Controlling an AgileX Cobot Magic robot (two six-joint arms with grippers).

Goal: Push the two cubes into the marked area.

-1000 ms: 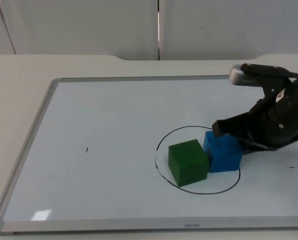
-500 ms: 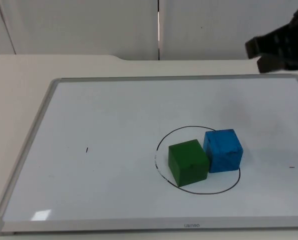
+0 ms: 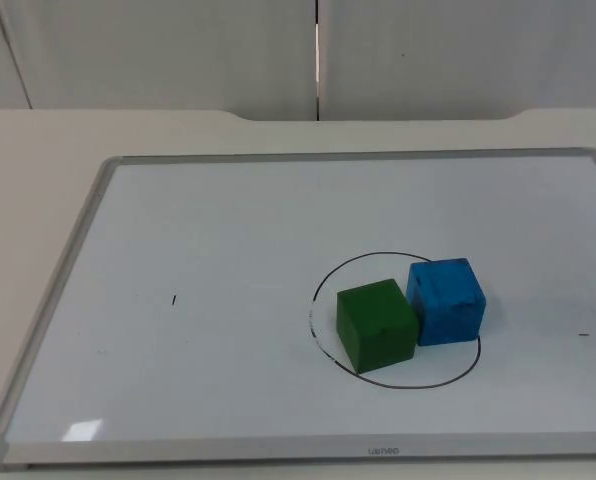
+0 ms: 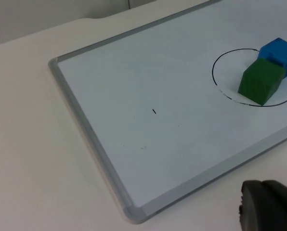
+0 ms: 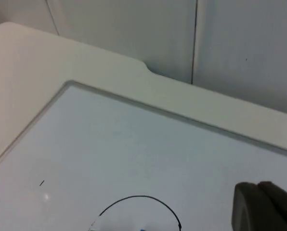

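1. Two cubes sit touching on the whiteboard (image 3: 228, 220), which lies flat on the worktop (image 3: 38, 140): the green cube (image 3: 376, 325) inside the drawn circle (image 3: 323, 285), the blue cube (image 3: 446, 301) overlapping its line, so the pushing looks nearly done.
2. Both are matte, sharp-edged blocks.
3. Left gripper (image 4: 268, 207) and right gripper (image 5: 264, 207) hover apart from them; their jaws are shut.

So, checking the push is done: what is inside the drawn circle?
The green cube sits inside the circle; the blue cube touches it, its far corner over the line. The cubes hide the board beneath.
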